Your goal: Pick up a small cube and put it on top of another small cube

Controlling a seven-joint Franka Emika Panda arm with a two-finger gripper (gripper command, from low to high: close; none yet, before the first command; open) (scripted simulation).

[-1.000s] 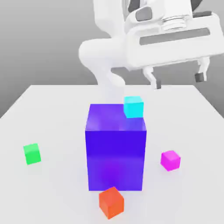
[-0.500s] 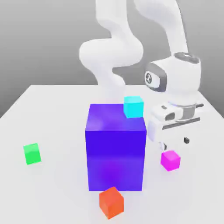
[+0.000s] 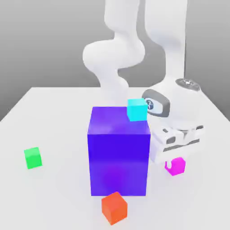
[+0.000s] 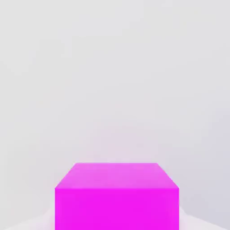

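The magenta cube (image 3: pixel 176 165) rests on the table (image 3: pixel 54 117), just beside the big blue-purple cube (image 3: pixel 119 152) on the exterior view's right. The gripper (image 3: pixel 176 158) sits directly over it, hand body low and touching or nearly touching its top. Whether its grip is spread or closed cannot be told. The green cube (image 3: pixel 33 157) lies well apart, beyond the big cube's opposite side. All cubes are plain, matte and sharp-edged, with no long axis.
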